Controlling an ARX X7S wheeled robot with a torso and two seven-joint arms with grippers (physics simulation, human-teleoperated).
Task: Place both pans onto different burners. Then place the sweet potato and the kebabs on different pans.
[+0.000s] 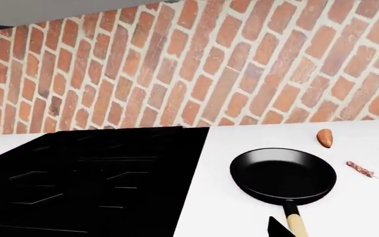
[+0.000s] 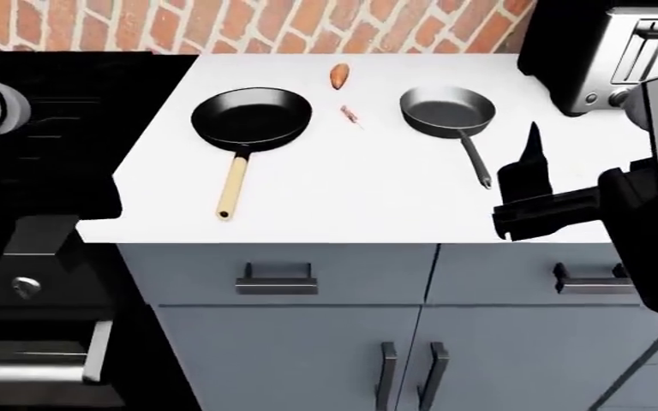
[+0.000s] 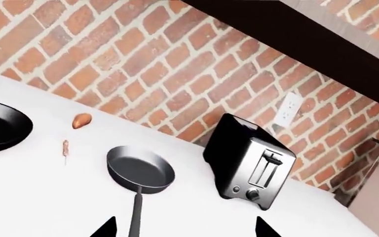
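My right arm reaches in from the right side of the head view, forearm bent inward, wrist rolled to one side. My right gripper (image 2: 531, 163) points forward — its dark fingers (image 3: 104, 228) stand well apart, nothing between them. My left arm shows as a pale joint and the dark gripper body at the left edge — of my left gripper's fingers just one tip shows.

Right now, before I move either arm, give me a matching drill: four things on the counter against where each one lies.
1 wooden-handled pan
2 grey pan
3 sweet potato
4 toaster

A near the wall, between the pans
B beside the range
C far right corner
D just left of the toaster

Pairs: 1-B, 2-D, 3-A, 4-C
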